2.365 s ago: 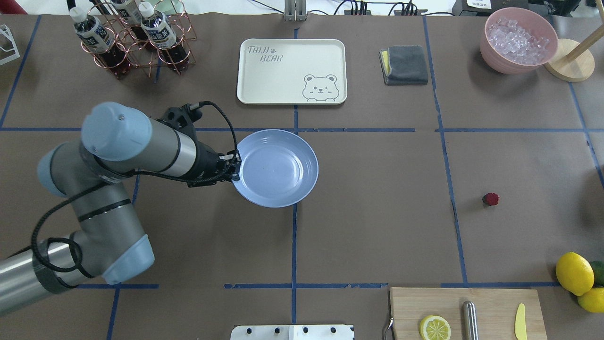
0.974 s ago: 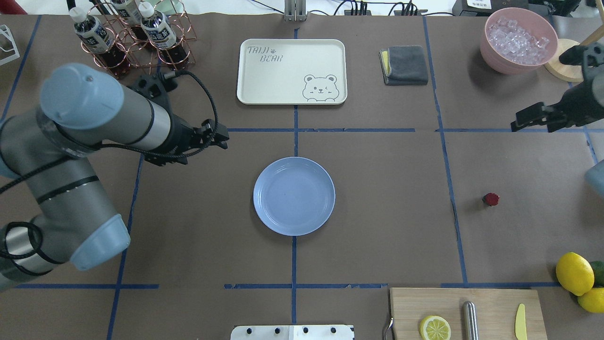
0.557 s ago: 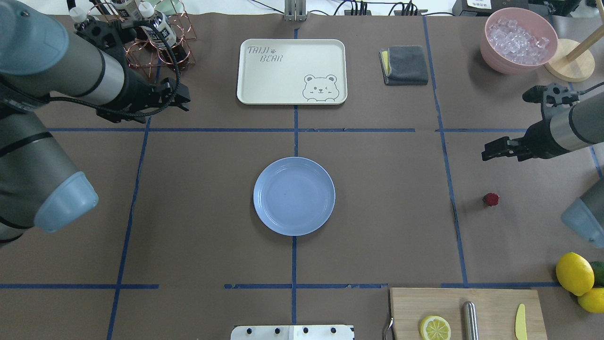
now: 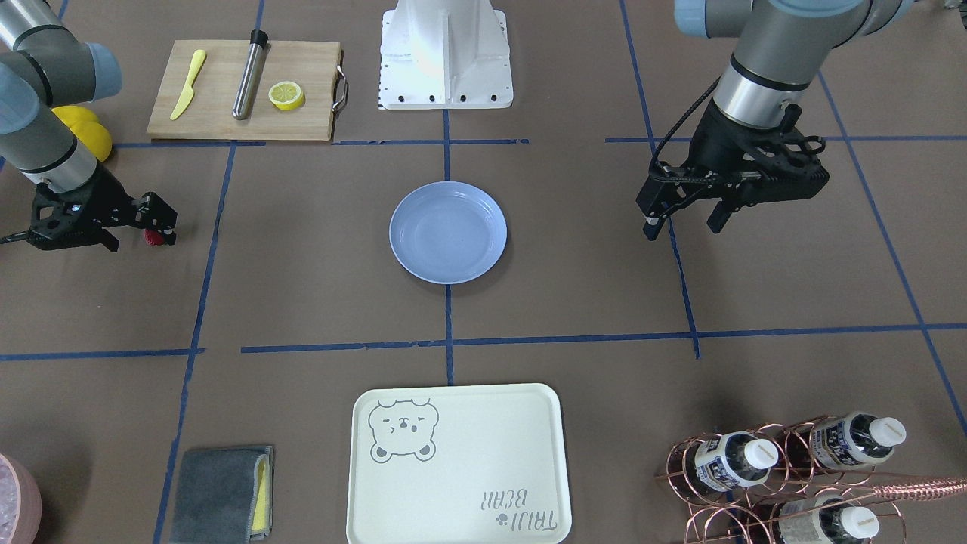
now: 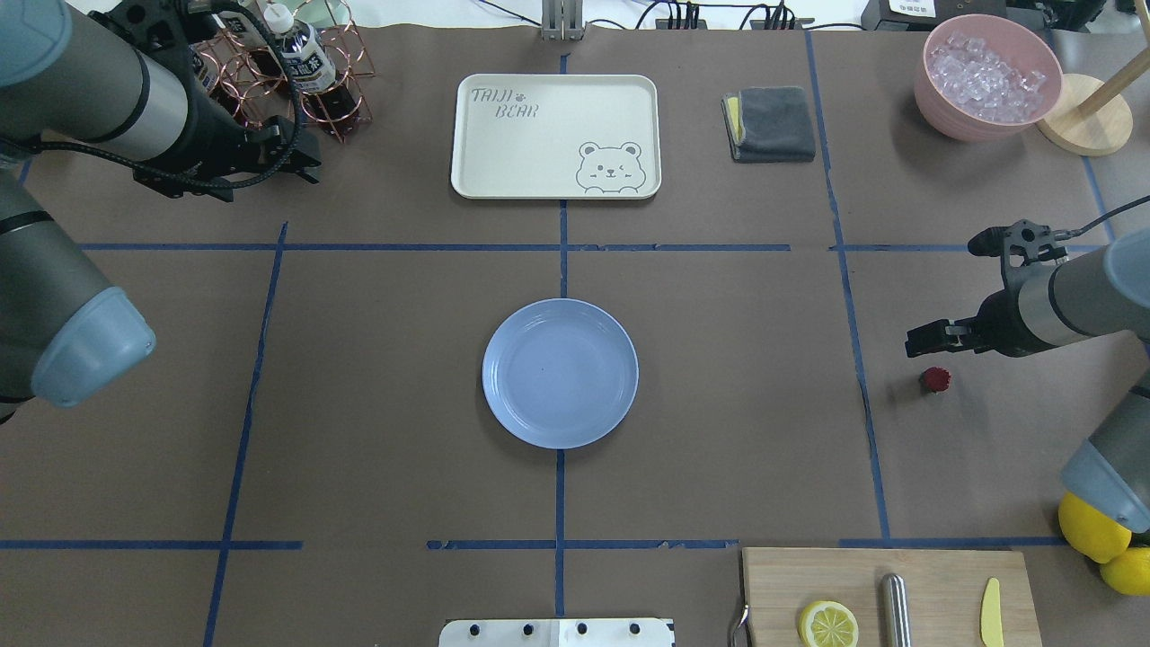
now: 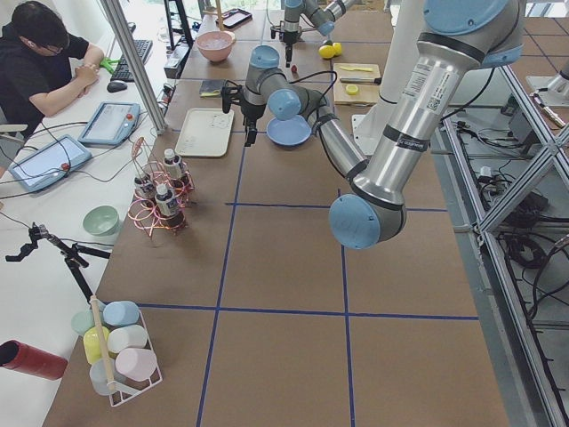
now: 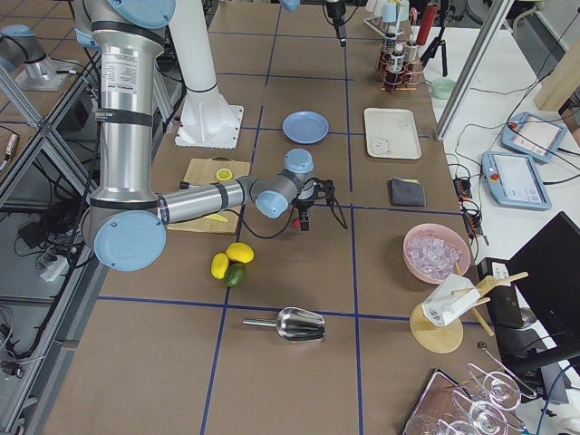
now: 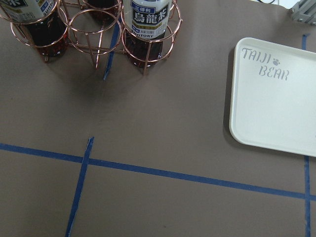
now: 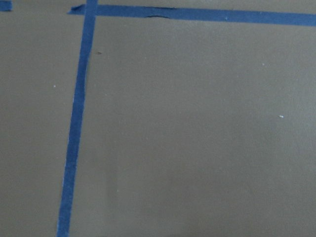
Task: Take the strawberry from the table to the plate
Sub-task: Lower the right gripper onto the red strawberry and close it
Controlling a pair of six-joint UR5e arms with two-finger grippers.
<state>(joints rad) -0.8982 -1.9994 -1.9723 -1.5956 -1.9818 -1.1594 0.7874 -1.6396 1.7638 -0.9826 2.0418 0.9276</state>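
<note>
The table (image 5: 719,404) — taped in blue — bears plate (image 5: 560,373), strawberry (image 5: 935,379), tray (image 5: 539,153), cutting board (image 5: 939,593).

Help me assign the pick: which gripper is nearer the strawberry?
Right. The right gripper hangs close beside the strawberry; the left gripper is far off, on the other side of the plate.

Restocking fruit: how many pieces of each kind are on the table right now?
Strawberry: 1
Lemon half: 1
Whole lemons: 2
Lime: 1
Total: 5
</note>
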